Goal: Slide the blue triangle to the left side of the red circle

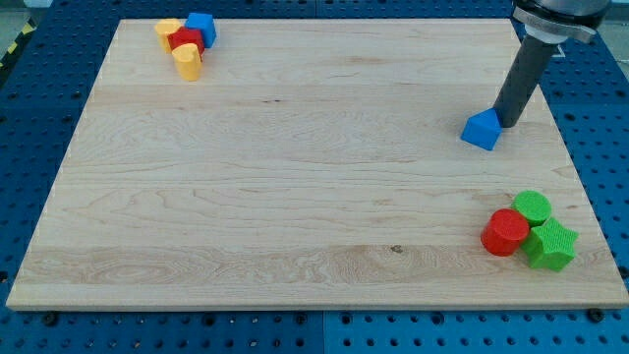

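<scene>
The blue triangle [482, 130] lies on the wooden board at the view's right, in the upper half. My tip [503, 124] touches its upper right side; the dark rod rises from there to the view's top right. The red circle [505, 232] sits near the board's lower right corner, well below the blue triangle. It touches a green round block [534, 207] and a green star-shaped block [550, 245] on its right.
A cluster at the board's top left holds a blue block [201, 28], a red block [186, 41] and two yellow blocks [167, 29] [188, 62]. The wooden board [295, 177] lies on a blue perforated table.
</scene>
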